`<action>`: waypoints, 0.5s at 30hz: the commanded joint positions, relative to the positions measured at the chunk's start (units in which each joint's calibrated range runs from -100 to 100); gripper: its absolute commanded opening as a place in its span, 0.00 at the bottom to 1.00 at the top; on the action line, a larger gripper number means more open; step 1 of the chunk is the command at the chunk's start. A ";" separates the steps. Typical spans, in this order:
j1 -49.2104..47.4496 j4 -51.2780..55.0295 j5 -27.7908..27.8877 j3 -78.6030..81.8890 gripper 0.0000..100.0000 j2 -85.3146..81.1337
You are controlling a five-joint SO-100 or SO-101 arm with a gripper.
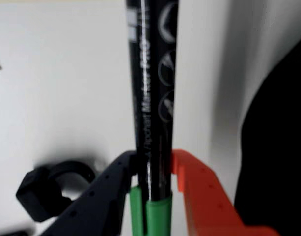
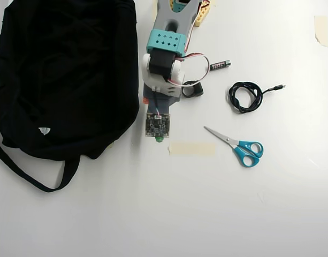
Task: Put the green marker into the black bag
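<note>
Upright, slim glossy green marker (image 1: pixel 155 123) clamped between black and orange jaws, floppy black bag (image 2: pixel 62 75) beside.

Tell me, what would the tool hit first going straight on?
Probably the bare white table: the tool, shut on the green marker, seems to point down at it, the black bag off to one side. Depth is unclear.

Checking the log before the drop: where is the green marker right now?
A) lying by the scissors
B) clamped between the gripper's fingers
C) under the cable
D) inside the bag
B: the wrist view shows the marker upright between the black and orange fingers of the gripper, beside the bag, not in it.
</note>
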 commanded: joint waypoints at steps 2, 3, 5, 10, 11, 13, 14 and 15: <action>0.09 1.17 0.19 -2.31 0.03 -6.69; 0.09 1.34 0.14 -2.31 0.03 -7.27; 0.09 2.11 0.08 -2.31 0.03 -8.18; 0.69 3.92 -0.02 -2.31 0.02 -10.09; 0.91 4.01 -0.23 -2.31 0.02 -10.59; 1.59 4.27 -0.39 -2.31 0.02 -11.34; 1.89 4.35 -0.44 -2.31 0.02 -11.59; 2.11 4.35 -0.60 -2.31 0.02 -11.83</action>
